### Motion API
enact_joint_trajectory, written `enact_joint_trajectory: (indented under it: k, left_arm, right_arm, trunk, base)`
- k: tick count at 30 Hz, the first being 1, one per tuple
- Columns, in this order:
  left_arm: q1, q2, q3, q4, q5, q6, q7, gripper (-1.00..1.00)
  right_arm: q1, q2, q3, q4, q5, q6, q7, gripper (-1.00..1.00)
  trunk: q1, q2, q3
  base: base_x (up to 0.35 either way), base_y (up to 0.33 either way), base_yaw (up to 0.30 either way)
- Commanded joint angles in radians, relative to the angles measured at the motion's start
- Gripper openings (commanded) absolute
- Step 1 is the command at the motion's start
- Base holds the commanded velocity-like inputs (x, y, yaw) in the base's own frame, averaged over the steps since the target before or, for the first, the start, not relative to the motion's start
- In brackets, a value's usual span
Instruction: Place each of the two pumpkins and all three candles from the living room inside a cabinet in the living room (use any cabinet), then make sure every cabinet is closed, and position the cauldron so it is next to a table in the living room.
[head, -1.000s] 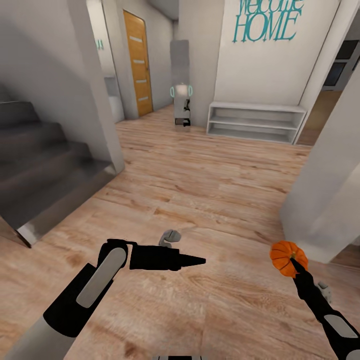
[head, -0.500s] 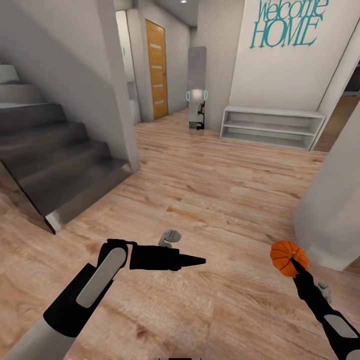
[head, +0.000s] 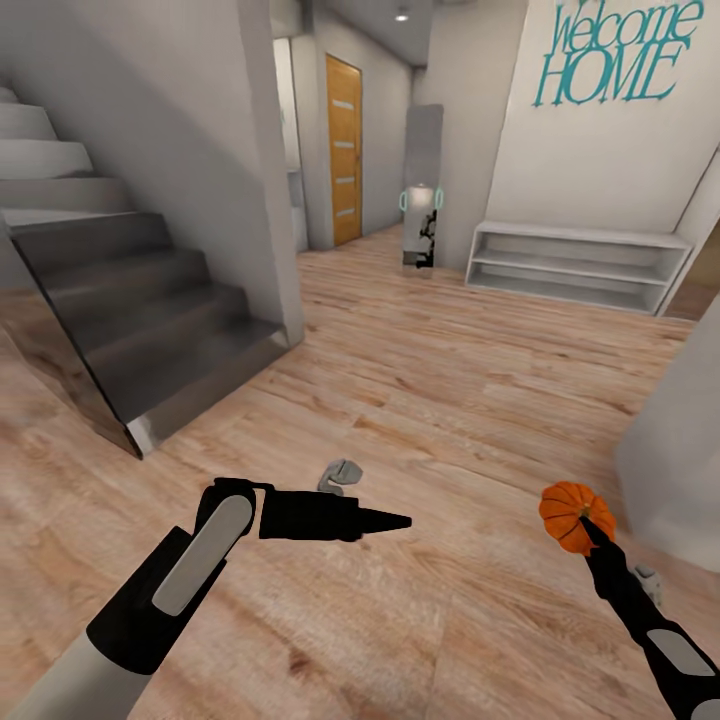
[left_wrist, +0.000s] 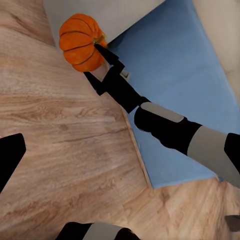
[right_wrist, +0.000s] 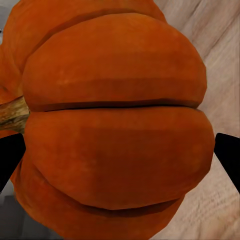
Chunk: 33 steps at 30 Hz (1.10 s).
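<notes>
Pumpkin (head: 570, 511) pinched in right gripper (head: 583, 523) above open wood floor (head: 420, 390), beside a pale wall corner (head: 675, 480).

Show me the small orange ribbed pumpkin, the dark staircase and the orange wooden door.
Small orange ribbed pumpkin (head: 566, 510): head view, its ribbed side.
Dark staircase (head: 130, 300): head view, a middle step.
Orange wooden door (head: 345, 150): head view, panel centre.

Staircase (head: 130, 300) sits off to the left, the door (head: 344, 150) behind it down the hall. A low shelf unit (head: 575, 262) stands against the far wall on the right, under the "Welcome HOME" lettering (head: 615, 55). Up front, the pumpkin (head: 572, 512) is in the right gripper (head: 585, 525), above the wood floor (head: 420, 400).
</notes>
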Motion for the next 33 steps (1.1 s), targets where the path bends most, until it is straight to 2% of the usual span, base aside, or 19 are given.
enact_joint_trajectory:
  k: [1, 12, 25, 33]
  left_arm:
    - [-0.001, 0.000, -0.001, 0.000, -0.010, 0.001, -0.010, 1.00]
    - [-0.001, 0.000, -0.001, 0.000, -0.014, 0.001, -0.010, 1.00]
    - [-0.001, 0.000, -0.001, 0.000, -0.014, 0.001, -0.010, 1.00]
    - [-0.001, 0.000, -0.001, 0.000, -0.014, 0.001, -0.010, 1.00]
  right_arm:
    - [0.000, 0.000, -0.003, 0.000, -0.009, 0.010, 0.002, -1.00]
    - [0.000, 0.005, -0.003, 0.000, -0.009, 0.010, 0.002, -1.00]
    - [-0.001, 0.006, 0.003, 0.000, -0.009, 0.009, -0.001, -1.00]
    - [-0.002, 0.008, 0.010, 0.000, -0.009, 0.009, -0.009, -1.00]
  trunk:
    - [0.000, 0.000, 0.001]
    - [0.000, 0.000, 0.016]
    - [0.000, 0.000, 0.034]
    - [0.000, 0.000, 0.038]
  base:
    - [0.000, 0.000, 0.167]
    - [-0.036, 0.000, 0.164]
    - [-0.203, -0.051, 0.156]
    - [-0.224, -0.103, 0.059]
